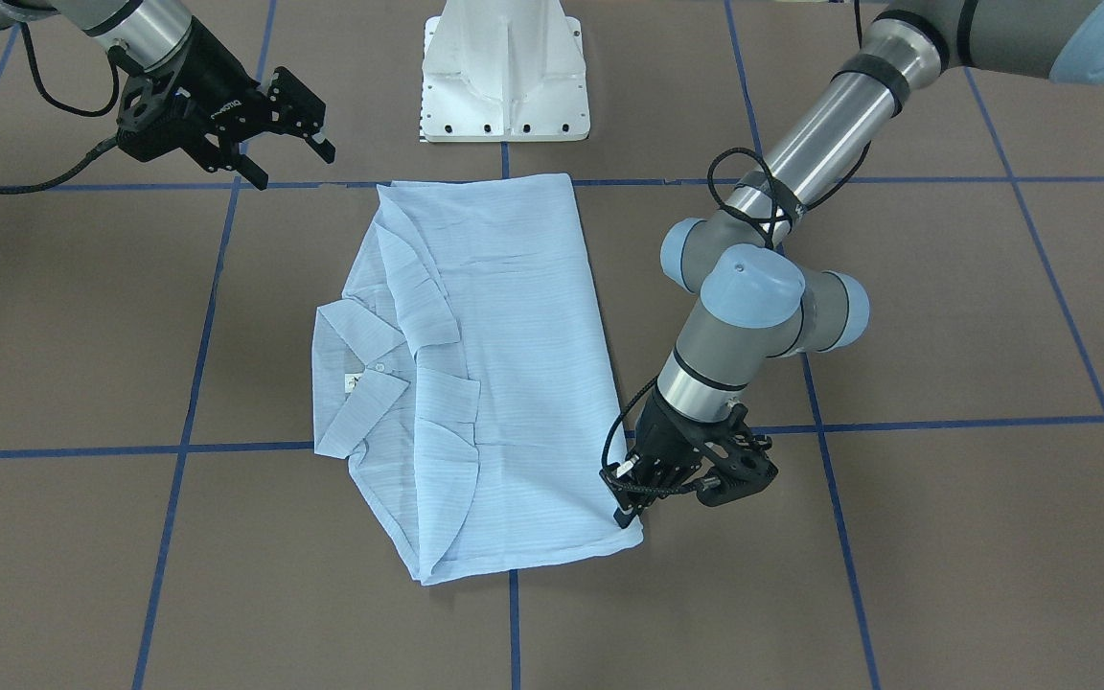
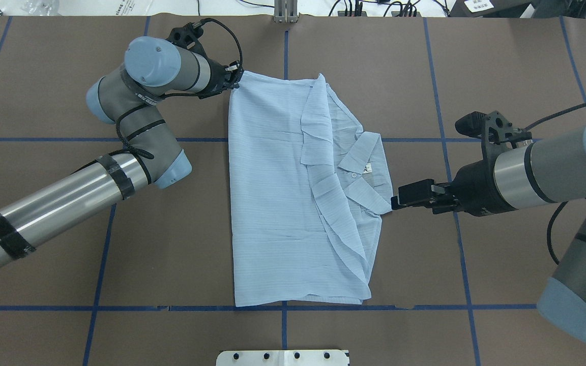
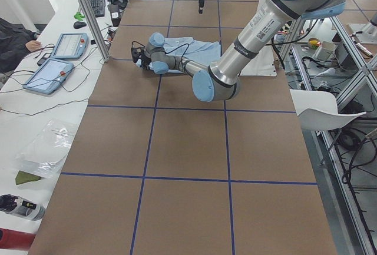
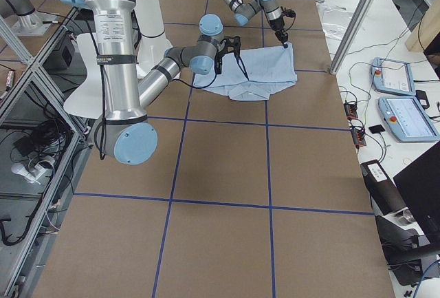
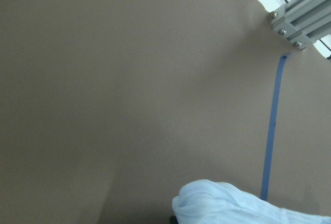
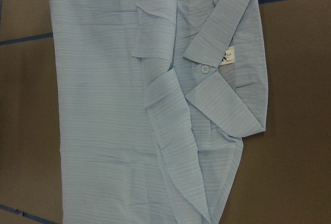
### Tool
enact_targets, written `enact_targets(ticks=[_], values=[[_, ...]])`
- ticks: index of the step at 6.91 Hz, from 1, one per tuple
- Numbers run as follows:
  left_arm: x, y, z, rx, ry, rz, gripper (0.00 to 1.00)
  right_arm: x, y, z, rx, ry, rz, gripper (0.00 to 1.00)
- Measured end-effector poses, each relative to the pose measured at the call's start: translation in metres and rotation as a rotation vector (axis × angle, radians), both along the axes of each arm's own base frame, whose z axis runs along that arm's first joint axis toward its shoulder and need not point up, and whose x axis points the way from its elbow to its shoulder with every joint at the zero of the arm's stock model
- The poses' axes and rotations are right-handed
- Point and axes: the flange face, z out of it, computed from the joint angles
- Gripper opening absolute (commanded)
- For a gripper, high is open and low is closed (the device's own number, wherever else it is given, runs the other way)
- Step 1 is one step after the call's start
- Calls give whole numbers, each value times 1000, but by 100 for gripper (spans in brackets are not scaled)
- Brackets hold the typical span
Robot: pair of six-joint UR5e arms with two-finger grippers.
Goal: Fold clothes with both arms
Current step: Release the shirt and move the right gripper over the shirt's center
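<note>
Shirt [image 2: 272,203] lay flat mid-surface [image 2: 171,254], folded to a rough rectangle. Collar [image 6: 227,79] and label [image 6: 228,54] sat on the edge toward the right arm. Loose folds lay stacked just inside the collar, not squared.

Left hand [image 1: 627,513] was down at the shirt's far corner, opposite the collar edge. Its fingers read as pinched together on that corner. The left wrist view showed cloth bunched just below the camera, but the fingertips were out of sight. Likely purpose: pull that corner to straighten the shirt, then let go.

Right hand [image 1: 293,163] hung raised beside the shirt's collar edge, fingers apart, holding nothing. Its camera looked down on the collar half, so it was probably lining up a matching grasp.

Risk: the cloth was thin, and lifting by one corner alone would skew the rectangle.
</note>
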Motion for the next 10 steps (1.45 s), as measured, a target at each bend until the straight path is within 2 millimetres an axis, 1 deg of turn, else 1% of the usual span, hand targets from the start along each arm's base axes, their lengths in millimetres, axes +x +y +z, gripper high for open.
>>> enact_targets(ticks=[1,2,3,5,6,7,8,9,10], values=[[-1,-10,0,24,-10,-27,0,-1,-1,0,3,3,7,100],[-1,-14,-1,39,-12,-39,69,-2,-3,2,5,8,15,100],[-1,-16,-4,46,-8,-44,100,-5,-6,3,10,14,27,100],[-1,-15,-8,61,-8,-38,100,-20,-19,4,16,31,50,100],[-4,-15,-12,83,-13,-12,100,-34,-26,0,21,34,54,100],[-13,-9,-13,100,-12,40,100,-50,-30,-4,26,43,50,100],[-28,6,-5,97,-3,96,100,-71,-27,-11,33,72,50,100],[-48,25,0,91,-1,134,100,-99,-19,-24,47,119,55,100],[-70,45,-3,90,-7,159,100,-131,-6,-38,72,181,54,100]])
